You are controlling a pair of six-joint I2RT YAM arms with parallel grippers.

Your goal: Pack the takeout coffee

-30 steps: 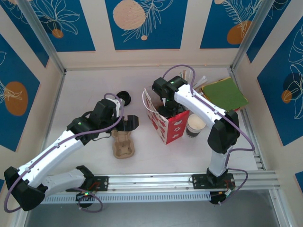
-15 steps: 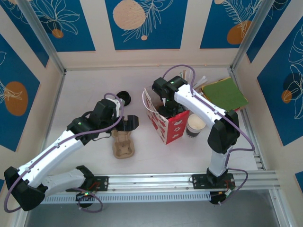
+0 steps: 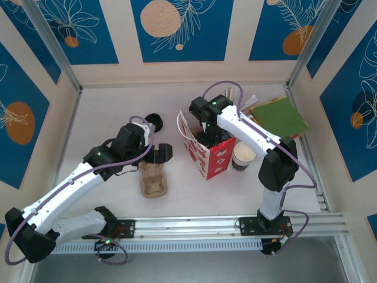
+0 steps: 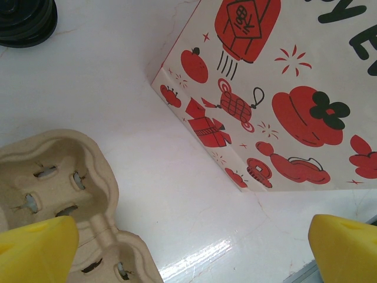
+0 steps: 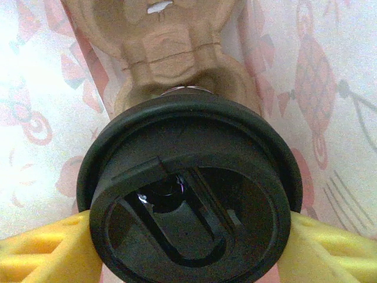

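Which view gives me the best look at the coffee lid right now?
Right wrist: the coffee lid sits close up between the yellow fingers. From the top, the right arm covers it; the left wrist faces the bag's outer wall.

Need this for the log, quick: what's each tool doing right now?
Left tool: open, holding nothing.
Right tool: closed on the takeout coffee's round black plastic lid.
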